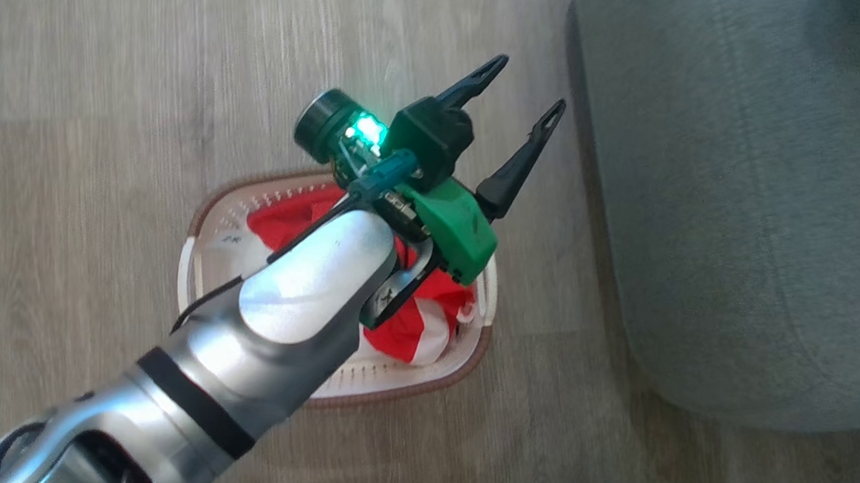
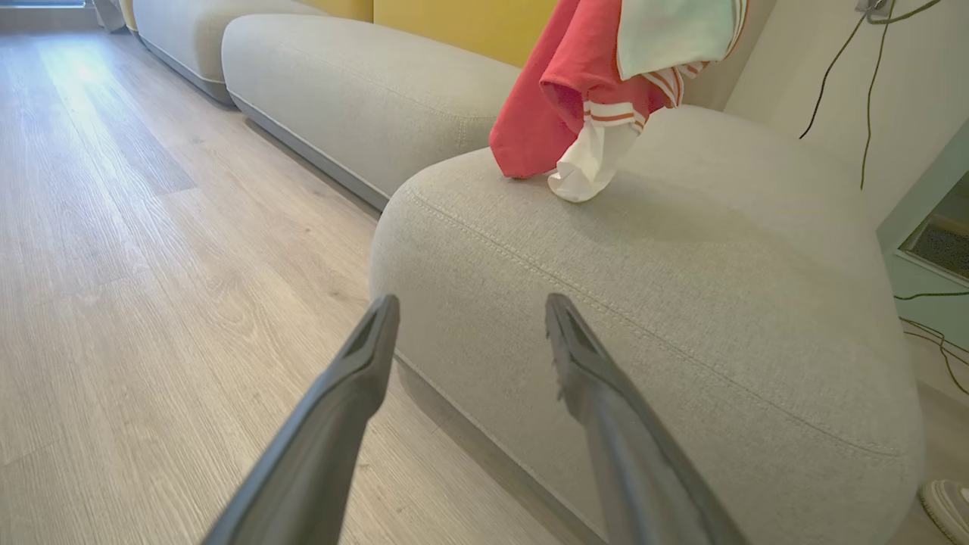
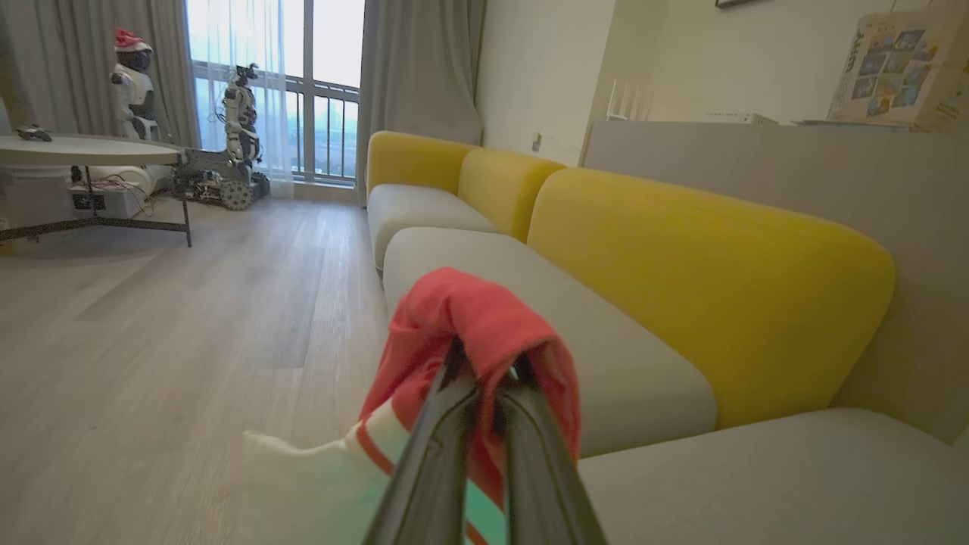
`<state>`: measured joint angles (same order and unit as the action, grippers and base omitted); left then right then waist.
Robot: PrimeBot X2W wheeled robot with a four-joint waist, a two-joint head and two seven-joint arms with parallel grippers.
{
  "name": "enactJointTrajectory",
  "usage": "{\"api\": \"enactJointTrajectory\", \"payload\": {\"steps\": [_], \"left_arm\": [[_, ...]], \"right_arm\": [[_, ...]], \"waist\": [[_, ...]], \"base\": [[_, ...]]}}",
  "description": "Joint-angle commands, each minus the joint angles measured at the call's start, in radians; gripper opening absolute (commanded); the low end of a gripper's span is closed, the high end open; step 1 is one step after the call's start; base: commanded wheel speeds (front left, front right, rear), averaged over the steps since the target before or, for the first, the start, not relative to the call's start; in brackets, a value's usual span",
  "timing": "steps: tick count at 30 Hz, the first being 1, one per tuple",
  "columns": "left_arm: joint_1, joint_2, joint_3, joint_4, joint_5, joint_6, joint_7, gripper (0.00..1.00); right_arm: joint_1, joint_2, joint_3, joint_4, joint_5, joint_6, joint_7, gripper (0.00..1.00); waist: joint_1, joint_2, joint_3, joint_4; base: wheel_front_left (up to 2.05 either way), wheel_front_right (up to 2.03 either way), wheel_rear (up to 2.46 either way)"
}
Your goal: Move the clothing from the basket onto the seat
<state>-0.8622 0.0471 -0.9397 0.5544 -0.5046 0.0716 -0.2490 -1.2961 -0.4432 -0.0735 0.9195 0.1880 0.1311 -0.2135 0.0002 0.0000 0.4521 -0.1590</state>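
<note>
The seat (image 2: 681, 288) is rough grey cloth. The floor (image 1: 104, 49) is smooth pale wood. The basket (image 1: 211, 253) is white plastic and the clothing (image 1: 283, 225) is thin red cloth.

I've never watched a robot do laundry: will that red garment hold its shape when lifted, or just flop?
Probably floppy: the garment drapes limply over the right hand pinching it. Likely light: a thin pinch holds it, with folds hanging down to the seat. Its loose end may drag there.
</note>
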Motion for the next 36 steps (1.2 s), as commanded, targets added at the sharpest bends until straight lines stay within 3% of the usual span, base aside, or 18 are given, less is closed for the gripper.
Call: {"api": "enactJointTrajectory", "payload": {"steps": [1, 14, 24, 26, 31, 36], "left_arm": [[-0.05, 0.008, 0.013, -0.038, 0.015, 0.009, -0.002, 1.0], [-0.08, 0.016, -0.033, -0.096, 0.046, 0.013, 0.036, 1.0], [-0.079, 0.03, -0.055, -0.126, 0.051, 0.015, 0.049, 1.0], [-0.079, 0.035, -0.055, -0.127, 0.05, 0.019, 0.048, 1.0], [-0.078, 0.048, -0.044, -0.134, 0.044, 0.029, 0.042, 1.0], [-0.064, 0.073, -0.024, -0.143, 0.03, 0.045, 0.033, 1.0]], "right_arm": [[-0.056, -0.022, -0.022, 0.015, -0.029, 0.0, -0.017, 0.0], [-0.055, 0.036, -0.226, 0.192, -0.252, 0.0, -0.047, 0.0], [-0.005, 0.106, -0.298, 0.244, -0.386, 0.0, -0.048, 0.0], [0.011, 0.12, -0.31, 0.256, -0.393, 0.0, -0.048, 1.0], [0.038, 0.145, -0.302, 0.241, -0.38, 0.0, -0.048, 1.0], [0.109, 0.176, -0.21, 0.188, -0.332, 0.0, -0.048, 1.0]], "waist": [[-0.0002, 0.0, 0.066, 0.025], [-0.0002, 0.0, 0.15, 0.056], [-0.0002, 0.0, 0.172, 0.084], [-0.0002, 0.0, 0.172, 0.083], [-0.0002, 0.0, 0.162, 0.064], [-0.0002, 0.0, 0.139, 0.015]], "base": [[0.0, 0.0, 0.0], [0.0, 0.0, 0.0], [0.0, 0.0, 0.0], [0.0, 0.0, 0.0], [0.0, 0.0, 0.0], [0.0, 0.0, 0.0]]}}
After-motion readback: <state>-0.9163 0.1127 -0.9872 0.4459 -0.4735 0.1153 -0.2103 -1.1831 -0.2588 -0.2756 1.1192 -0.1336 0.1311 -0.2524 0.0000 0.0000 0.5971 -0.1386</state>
